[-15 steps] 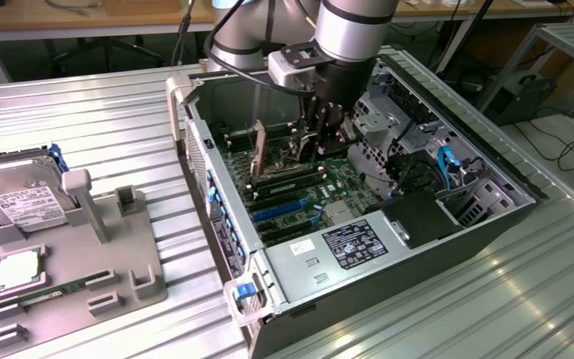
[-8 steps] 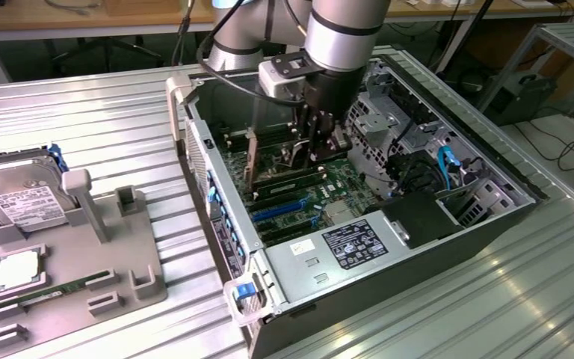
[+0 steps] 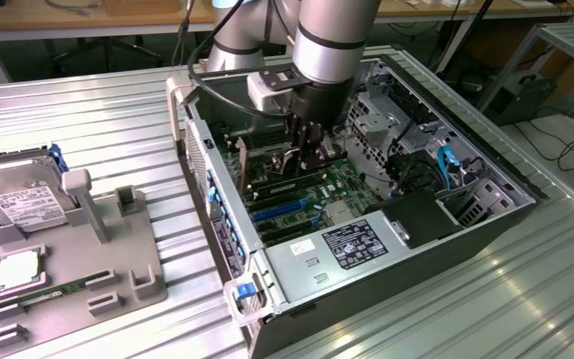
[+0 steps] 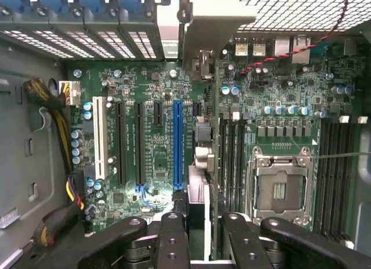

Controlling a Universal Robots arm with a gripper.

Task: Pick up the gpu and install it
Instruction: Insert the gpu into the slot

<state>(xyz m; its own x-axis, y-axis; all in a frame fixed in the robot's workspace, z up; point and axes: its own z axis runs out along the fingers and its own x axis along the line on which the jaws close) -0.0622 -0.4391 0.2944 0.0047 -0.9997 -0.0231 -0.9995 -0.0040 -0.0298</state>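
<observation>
The gripper (image 3: 305, 161) clamps the gpu (image 4: 210, 164) edge-on over the motherboard (image 4: 145, 135), bracket end toward the case's rear wall.

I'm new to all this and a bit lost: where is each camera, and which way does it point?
Exterior view: off the arm, above, looking down at the open computer case; arm and gripper show.
Wrist view: on the wrist, facing the motherboard; gripper fingers show, shut on the gpu.
Both share the motherboard.
</observation>
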